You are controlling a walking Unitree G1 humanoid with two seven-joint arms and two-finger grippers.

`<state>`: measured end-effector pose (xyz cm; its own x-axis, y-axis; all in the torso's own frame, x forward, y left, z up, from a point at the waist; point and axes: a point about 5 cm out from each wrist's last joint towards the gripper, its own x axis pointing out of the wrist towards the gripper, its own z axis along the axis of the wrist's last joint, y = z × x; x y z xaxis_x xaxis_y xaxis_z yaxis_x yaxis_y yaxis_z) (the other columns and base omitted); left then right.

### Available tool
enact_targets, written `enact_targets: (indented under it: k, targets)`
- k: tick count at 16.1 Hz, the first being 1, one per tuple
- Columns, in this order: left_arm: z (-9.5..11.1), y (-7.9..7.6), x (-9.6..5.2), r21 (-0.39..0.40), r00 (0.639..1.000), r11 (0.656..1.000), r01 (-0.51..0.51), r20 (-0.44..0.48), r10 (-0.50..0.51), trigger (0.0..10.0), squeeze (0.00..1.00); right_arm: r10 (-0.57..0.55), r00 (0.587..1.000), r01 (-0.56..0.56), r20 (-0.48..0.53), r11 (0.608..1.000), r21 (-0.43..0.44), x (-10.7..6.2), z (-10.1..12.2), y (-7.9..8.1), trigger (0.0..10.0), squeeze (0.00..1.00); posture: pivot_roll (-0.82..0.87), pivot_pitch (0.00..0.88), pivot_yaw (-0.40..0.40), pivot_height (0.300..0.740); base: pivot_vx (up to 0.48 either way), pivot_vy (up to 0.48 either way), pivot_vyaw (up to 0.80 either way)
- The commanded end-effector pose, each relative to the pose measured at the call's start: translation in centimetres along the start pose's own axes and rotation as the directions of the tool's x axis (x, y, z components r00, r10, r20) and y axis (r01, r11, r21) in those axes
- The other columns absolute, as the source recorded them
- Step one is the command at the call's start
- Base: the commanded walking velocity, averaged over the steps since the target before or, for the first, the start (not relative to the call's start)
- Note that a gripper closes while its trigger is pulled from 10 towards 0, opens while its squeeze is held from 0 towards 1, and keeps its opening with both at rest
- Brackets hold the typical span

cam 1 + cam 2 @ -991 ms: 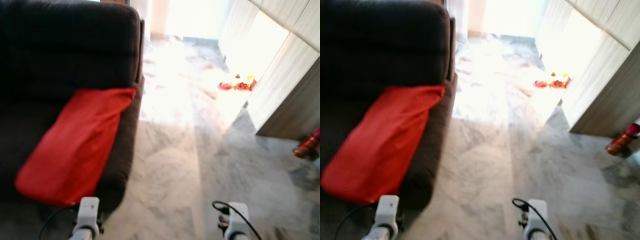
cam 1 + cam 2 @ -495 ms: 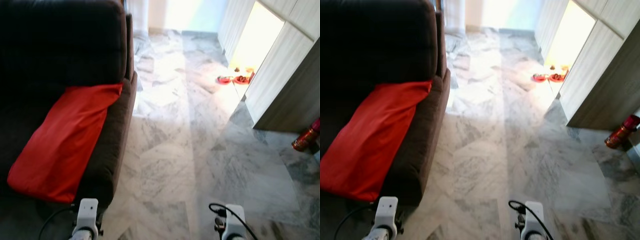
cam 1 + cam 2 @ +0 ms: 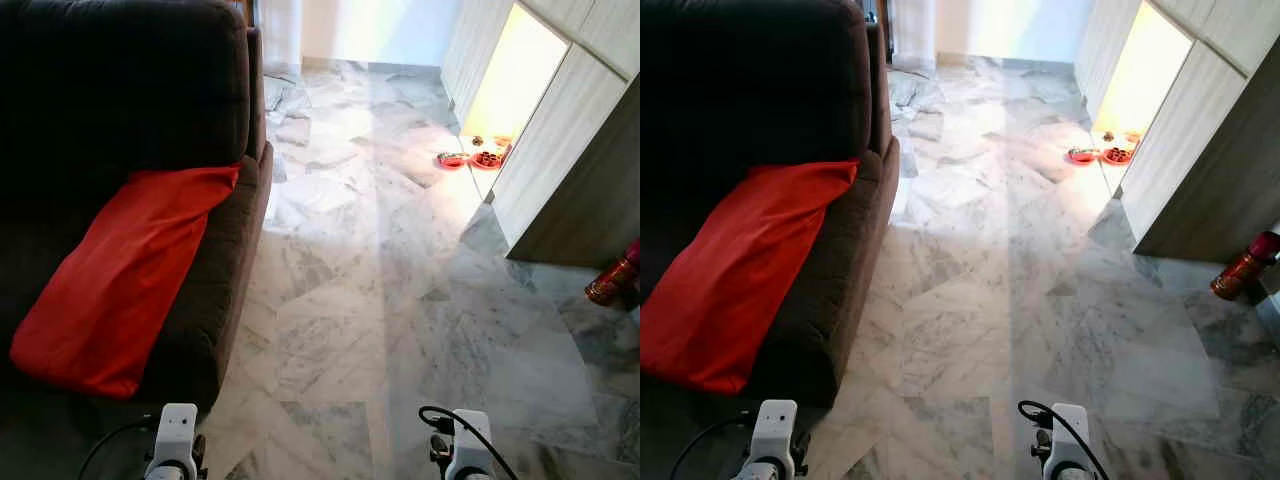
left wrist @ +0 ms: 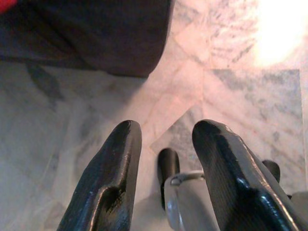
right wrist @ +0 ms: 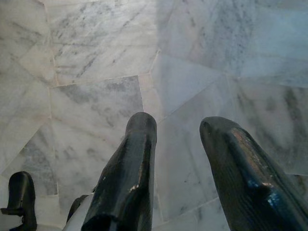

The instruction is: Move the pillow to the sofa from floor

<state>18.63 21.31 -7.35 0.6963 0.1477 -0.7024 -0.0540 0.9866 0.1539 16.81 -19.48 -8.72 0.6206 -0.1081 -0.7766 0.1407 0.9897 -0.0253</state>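
On the far left I am looking down at the dark sofa (image 3: 120,110), and the red pillow (image 3: 120,280) is lying on its seat, not on the floor; judging from that, the move looks already done. The pillow's long axis is running from near-left to far-right, its far corner reaching toward the sofa's right edge. My left hand (image 4: 166,168) is hanging low over the marble floor (image 3: 400,300) just beside the sofa's near corner, fingers (image 4: 108,187) spread apart and holding nothing. The pillow is lying ahead and to the left of it, so this arm is the nearer one. My right hand (image 5: 178,163) is hanging well right over bare tiles, likewise spread and holding nothing.
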Motion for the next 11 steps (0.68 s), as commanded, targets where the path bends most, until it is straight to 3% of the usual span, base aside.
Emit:
enact_targets:
  k: [1, 11]
  targets:
    - [-0.7, 0.35, -0.15, 0.034, 0.999, 0.999, -0.006, -0.041, 0.007, 10.0, 0.0, 0.005, 1.0, -0.005, -0.004, 1.0, 0.018, 0.04, 0.07, 0.13, 10.0, 0.0, 0.1, 0.021, -0.097, 0.74, 0.0, 0.0, 0.0]
    - [-1.08, 0.67, -0.24, 0.03, 0.998, 1.0, 0.001, -0.065, 0.001, 10.0, 0.0, 0.037, 0.999, -0.036, -0.029, 0.999, 0.026, 0.02, -0.23, 0.37, 10.0, 0.0, 0.1, 0.0, -0.089, 0.74, 0.0, 0.0, 0.0]
